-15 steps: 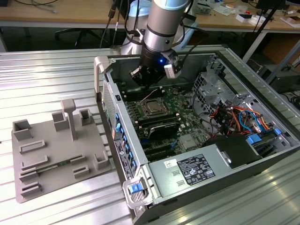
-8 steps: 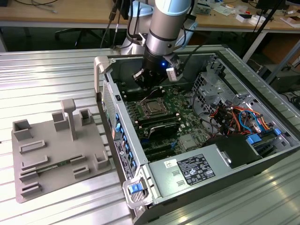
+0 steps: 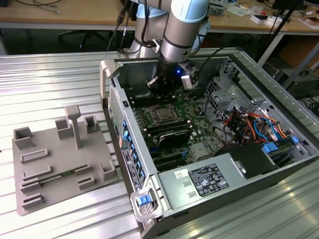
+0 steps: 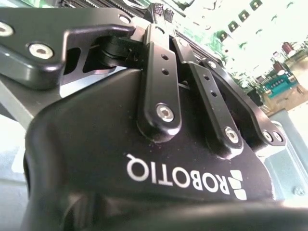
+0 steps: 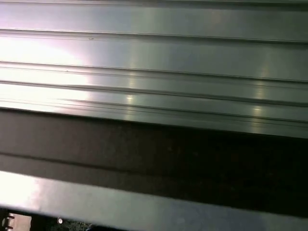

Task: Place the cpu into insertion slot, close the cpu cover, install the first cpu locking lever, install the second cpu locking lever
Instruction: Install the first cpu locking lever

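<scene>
The arm has its claw [image 3: 160,88] down inside the open computer case [image 3: 279,164], hanging just above the motherboard [image 3: 192,107] on the side of the CPU socket [image 3: 163,115] nearest the case's rear wall. In the exterior view the socket sits near the middle of the board, and it looks like the cpu [image 3: 163,115] is already lying in it, with the cpu cover [image 3: 155,110] framing it, though whether that frame is fully flat is too small to tell.

In the second wrist view the finger links run up to a tight point and the fingertips [image 4: 158,10] look drawn together, with nothing visibly pinched between them.

So the step in hand is probably one of the closing or lever moves. To do it well, the claw should press with its closed tip, staying square to the board, and keep clear of the memory slots [image 3: 172,133] just beside the socket. A lever wants a smooth sweep down and under its hook, no sideways slop. The grey fixture tray [image 3: 60,167] sits on the surface, right beside the case.
</scene>
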`<state>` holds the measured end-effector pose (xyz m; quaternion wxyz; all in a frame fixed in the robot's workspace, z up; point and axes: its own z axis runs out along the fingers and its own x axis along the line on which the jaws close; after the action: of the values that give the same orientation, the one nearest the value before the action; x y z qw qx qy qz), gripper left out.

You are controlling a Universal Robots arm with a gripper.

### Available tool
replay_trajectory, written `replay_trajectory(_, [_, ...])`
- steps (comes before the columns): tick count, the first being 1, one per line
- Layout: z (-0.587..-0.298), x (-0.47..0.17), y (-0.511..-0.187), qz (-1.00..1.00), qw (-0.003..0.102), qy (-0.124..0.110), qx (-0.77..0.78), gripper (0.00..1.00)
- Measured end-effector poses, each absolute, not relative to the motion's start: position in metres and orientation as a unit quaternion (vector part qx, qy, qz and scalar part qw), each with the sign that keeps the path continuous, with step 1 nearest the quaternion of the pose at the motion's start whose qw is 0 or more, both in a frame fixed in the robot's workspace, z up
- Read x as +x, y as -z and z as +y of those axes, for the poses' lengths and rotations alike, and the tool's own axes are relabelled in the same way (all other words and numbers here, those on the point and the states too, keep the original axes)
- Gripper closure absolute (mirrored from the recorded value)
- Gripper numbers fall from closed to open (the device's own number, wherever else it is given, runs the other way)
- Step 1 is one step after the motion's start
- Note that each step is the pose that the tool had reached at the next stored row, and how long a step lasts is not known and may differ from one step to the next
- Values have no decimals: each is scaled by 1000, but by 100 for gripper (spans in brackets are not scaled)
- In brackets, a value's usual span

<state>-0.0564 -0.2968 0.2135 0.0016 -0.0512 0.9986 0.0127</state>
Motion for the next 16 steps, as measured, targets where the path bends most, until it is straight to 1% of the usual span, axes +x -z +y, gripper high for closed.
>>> replay_trajectory(16, [-302,-44,-204,999,2,-13,-51,89])
